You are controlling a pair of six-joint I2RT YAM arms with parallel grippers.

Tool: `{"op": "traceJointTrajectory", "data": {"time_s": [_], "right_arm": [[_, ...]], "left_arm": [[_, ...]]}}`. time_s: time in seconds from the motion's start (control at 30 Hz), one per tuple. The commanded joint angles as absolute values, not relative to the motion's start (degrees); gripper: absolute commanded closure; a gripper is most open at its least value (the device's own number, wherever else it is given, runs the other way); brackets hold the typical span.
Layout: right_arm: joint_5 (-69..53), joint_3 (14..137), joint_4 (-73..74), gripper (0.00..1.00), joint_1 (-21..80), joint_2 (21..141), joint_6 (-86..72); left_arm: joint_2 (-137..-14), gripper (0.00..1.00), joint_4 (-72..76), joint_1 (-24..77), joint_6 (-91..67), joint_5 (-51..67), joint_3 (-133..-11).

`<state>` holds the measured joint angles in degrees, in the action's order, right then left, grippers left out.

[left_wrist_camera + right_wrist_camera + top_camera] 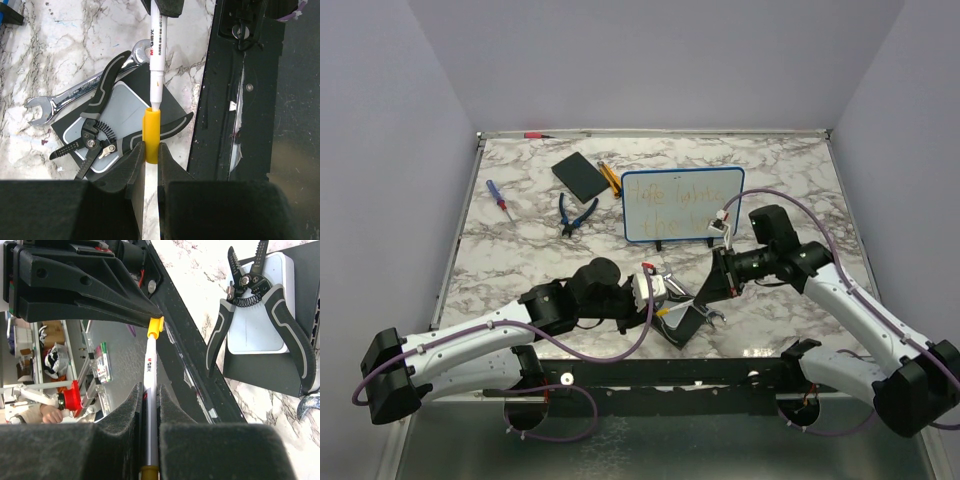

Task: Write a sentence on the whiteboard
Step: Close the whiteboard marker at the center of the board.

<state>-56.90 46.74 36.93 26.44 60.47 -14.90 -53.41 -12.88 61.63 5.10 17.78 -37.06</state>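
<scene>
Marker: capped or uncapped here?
Capped, or nearly: the marker has its tip inside the yellow cap held by the left claw; full seating cannot be told.

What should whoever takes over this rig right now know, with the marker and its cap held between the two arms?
Left pincer: shut on the yellow cap.
Right pincer: shut on the white marker.
Things: the whiteboard stands mid-table, beyond both arms. The sentence sits on it in two faint orange lines. The marker's nose is at the cap's mouth and does not look pushed home.
Done: the writing appears finished.
Left: press the cap fully on, then probably set the marker down.
</scene>
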Motion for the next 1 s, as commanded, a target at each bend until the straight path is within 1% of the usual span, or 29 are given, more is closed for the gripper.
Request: {"op": "traceJointTrajectory", "data": {"time_s": [0.0,0.43,0.97], "right_arm": [[-60.24,46.65,35.76,1.0,27.3,61.78,-14.91],[-61.18,46.73,33.13,1.0,29.05,64.95,-15.63],[-60.04,45.95,23.64,0.99,35.53,68.67,-21.07]], "left_arm": [[-53.45,1.0,-12.63,61.92,6.06,17.53,-37.58],[-51.96,1.0,-12.04,61.92,6.07,17.37,-37.37],[-49.82,1.0,-10.87,61.88,3.83,11.86,-37.72]]}}
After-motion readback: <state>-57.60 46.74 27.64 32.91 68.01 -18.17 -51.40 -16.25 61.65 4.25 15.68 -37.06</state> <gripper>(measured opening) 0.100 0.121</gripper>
